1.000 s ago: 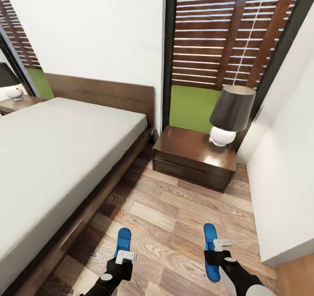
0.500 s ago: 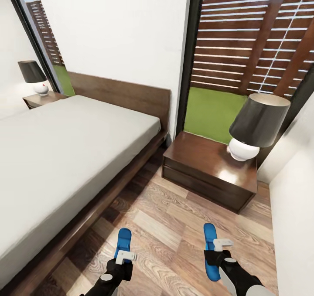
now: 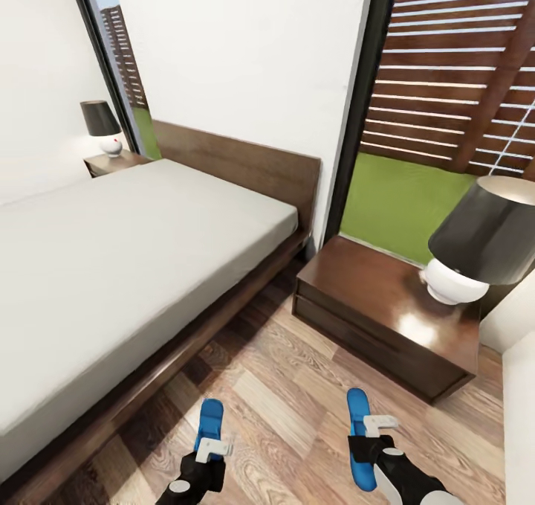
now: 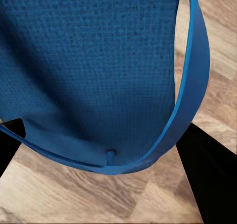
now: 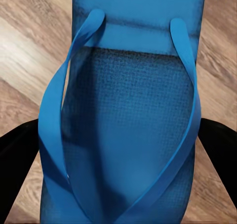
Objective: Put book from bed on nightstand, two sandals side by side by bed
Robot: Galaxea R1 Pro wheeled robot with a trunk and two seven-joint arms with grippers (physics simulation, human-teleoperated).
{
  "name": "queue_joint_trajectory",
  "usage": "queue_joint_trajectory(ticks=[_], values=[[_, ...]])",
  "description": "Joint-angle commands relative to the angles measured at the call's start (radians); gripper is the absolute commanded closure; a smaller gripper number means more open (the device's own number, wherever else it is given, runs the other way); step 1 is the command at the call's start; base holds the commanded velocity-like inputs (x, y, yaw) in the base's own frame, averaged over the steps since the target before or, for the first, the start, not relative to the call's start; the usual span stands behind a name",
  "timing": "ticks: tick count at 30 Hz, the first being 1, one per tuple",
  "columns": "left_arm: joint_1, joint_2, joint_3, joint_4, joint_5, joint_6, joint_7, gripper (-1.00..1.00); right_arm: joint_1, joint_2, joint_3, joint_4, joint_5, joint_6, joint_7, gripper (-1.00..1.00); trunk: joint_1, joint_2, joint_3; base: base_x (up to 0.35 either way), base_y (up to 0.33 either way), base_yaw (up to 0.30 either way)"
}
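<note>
Camera swung since earlier frame; sandals unchanged in grips. Left pincer [image 3: 209, 445] clamped on left sandal [image 3: 210, 419]; right pincer [image 3: 375, 430] clamped on right sandal [image 3: 360, 445]. Nightstand [image 3: 386, 319] ahead of right pincer.

A strip of bare plank floor [image 3: 297, 408] lies open between the bed [image 3: 111, 282] and the near nightstand [image 3: 386, 326]; the bed frame bounds one side; the nightstand and its lamp [image 3: 483, 248] block ahead; a white wall [image 3: 520, 416] closes the right.
</note>
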Motion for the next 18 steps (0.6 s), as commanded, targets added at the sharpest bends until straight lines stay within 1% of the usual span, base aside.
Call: queue_joint_trajectory(ticks=[1, 4, 6, 8, 11, 15, 16, 18], values=[[-0.001, 0.000, -0.003, 0.041, -0.010, -0.026, 0.006, 1.00, 0.000, 0.000, 0.003, 0.011, 0.000, -0.008, -0.003, 1.00, 0.000, 0.000, 0.000, 0.015, -0.014, 0.282], [-0.001, 0.001, 0.000, 0.133, -0.010, -0.062, 0.006, 1.00, 0.000, 0.000, 0.004, 0.033, 0.000, -0.030, -0.003, 1.00, 0.000, 0.000, 0.000, 0.007, -0.006, 0.282], [-0.001, 0.001, 0.002, 0.153, -0.010, -0.068, 0.006, 1.00, 0.000, 0.000, 0.004, 0.037, 0.000, -0.035, -0.003, 1.00, 0.000, 0.000, 0.000, 0.003, -0.002, 0.282], [-0.001, 0.002, 0.011, 0.164, -0.007, -0.072, 0.007, 1.00, 0.000, 0.000, 0.005, 0.039, 0.000, -0.038, -0.003, 1.00, 0.000, 0.000, 0.000, 0.001, -0.001, 0.282], [-0.001, 0.007, 0.057, 0.173, 0.025, -0.078, 0.014, 1.00, 0.000, 0.000, 0.006, 0.040, -0.001, -0.040, -0.003, 1.00, 0.000, 0.000, 0.000, 0.000, 0.000, 0.282], [-0.001, 0.021, 0.083, 0.183, 0.050, -0.081, 0.016, 1.00, -0.001, -0.001, 0.005, 0.040, -0.001, -0.047, -0.003, 1.00, 0.000, 0.000, 0.000, 0.000, 0.000, 0.282], [-0.001, 0.025, 0.088, 0.186, 0.055, -0.079, 0.016, 1.00, -0.001, -0.001, 0.005, 0.041, -0.002, -0.065, -0.003, 1.00, 0.000, 0.000, 0.000, 0.000, 0.000, 0.281], [-0.001, 0.027, 0.090, 0.188, 0.057, -0.077, 0.016, 1.00, -0.001, -0.001, 0.005, 0.041, -0.002, -0.075, -0.003, 1.00, 0.000, 0.000, 0.000, 0.000, 0.000, 0.281]])
